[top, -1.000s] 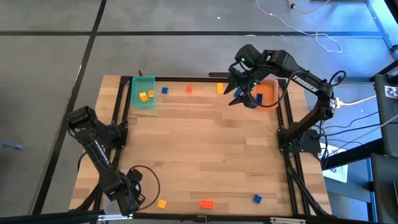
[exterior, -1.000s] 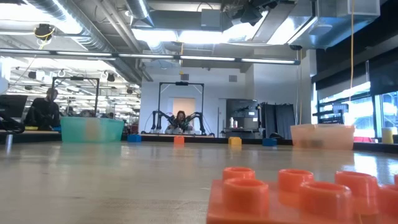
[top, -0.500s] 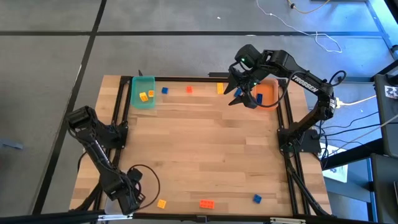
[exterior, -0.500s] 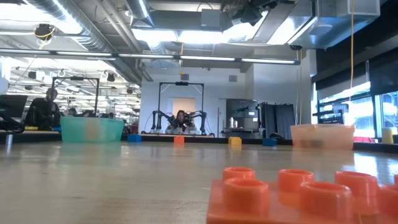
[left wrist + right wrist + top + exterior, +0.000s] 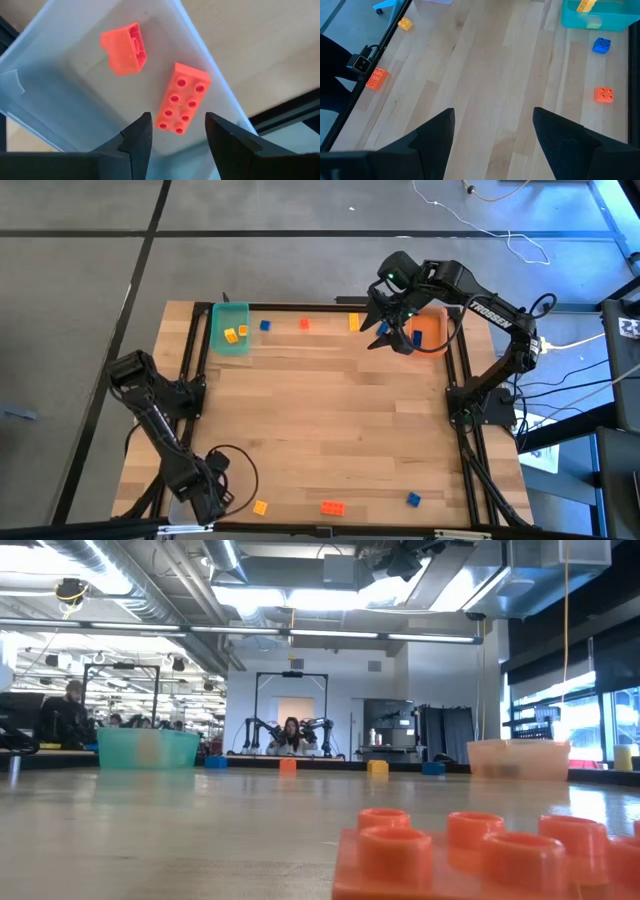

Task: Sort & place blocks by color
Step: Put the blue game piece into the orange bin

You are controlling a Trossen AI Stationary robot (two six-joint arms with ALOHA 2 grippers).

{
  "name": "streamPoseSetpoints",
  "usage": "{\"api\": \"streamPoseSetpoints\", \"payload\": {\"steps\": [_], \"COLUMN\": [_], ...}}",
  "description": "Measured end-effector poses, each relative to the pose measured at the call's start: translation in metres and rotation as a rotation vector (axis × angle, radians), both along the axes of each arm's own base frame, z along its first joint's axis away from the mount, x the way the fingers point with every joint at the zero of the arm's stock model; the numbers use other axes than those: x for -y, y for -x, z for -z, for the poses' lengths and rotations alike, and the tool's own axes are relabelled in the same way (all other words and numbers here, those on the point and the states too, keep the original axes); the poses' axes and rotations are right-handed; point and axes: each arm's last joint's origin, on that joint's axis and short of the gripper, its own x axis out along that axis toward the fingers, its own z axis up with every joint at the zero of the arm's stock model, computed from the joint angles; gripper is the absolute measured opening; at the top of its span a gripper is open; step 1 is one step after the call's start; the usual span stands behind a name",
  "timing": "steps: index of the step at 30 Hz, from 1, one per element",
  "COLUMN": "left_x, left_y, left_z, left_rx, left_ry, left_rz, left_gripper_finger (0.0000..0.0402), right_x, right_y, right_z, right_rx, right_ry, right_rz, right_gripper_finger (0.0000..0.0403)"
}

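My left gripper (image 5: 175,122) hangs open over a clear bin (image 5: 60,95) at the table's near left corner (image 5: 205,495). Two orange-red bricks lie in that bin, a small one (image 5: 124,48) and a long one (image 5: 182,98). My right gripper (image 5: 492,117) is open and holds nothing; it hovers at the far right (image 5: 392,330) beside the orange bin (image 5: 428,330). A blue brick (image 5: 383,329) lies by it and a yellow one (image 5: 354,322) just left of it. The green bin (image 5: 230,328) holds yellow bricks (image 5: 233,334).
Loose bricks lie on the wood: blue (image 5: 265,325) and orange-red (image 5: 304,323) along the far edge, and yellow (image 5: 260,507), orange-red (image 5: 332,507) and blue (image 5: 413,500) along the near edge. A black frame (image 5: 460,410) rims the table. People sit in the room beyond (image 5: 66,715).
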Motion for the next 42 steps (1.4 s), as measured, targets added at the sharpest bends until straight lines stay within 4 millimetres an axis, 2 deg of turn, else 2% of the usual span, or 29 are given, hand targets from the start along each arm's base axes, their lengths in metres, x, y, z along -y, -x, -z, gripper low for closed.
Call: {"api": "streamPoseSetpoints", "payload": {"steps": [3, 7, 14, 21, 24, 29, 33, 38, 42], "left_x": [-0.003, -0.012, -0.042, -0.073, -0.085, -0.101, -0.111, -0.12, -0.124], "left_y": [-0.001, -0.002, -0.006, -0.018, -0.025, -0.035, -0.042, -0.046, -0.049], "left_z": [-0.005, -0.019, -0.047, -0.057, -0.057, -0.057, -0.057, -0.057, -0.057], "left_rx": [0.014, 0.125, 0.328, 0.378, 0.357, 0.331, 0.326, 0.307, 0.316], "left_ry": [0.01, -0.014, -0.122, -0.248, -0.292, -0.338, -0.364, -0.388, -0.403], "left_rz": [-0.008, -0.042, -0.144, -0.061, -0.021, 0.035, 0.085, 0.064, 0.046], "left_gripper_finger": [0.0173, 0.0171, 0.0171, 0.017, 0.017, 0.017, 0.017, 0.017, 0.017], "right_x": [0.0, 0.002, 0.003, 0.002, 0.001, -0.009, -0.018, -0.037, -0.06], "right_y": [-0.001, -0.005, -0.007, -0.001, 0.006, 0.021, 0.022, 0.029, 0.048], "right_z": [0.0, -0.003, -0.005, 0.0, 0.007, 0.027, 0.047, 0.071, 0.083], "right_rx": [0.008, 0.063, 0.085, -0.006, -0.14, -0.412, -0.529, -0.613, -0.651], "right_ry": [0.005, 0.032, 0.039, 0.054, 0.041, -0.118, -0.219, -0.308, -0.421], "right_rz": [-0.001, -0.001, 0.003, 0.036, 0.107, 0.171, 0.255, 0.197, 0.135], "right_gripper_finger": [0.0269, 0.0269, 0.0269, 0.0269, 0.0269, 0.0269, 0.0269, 0.0269, 0.0269]}}
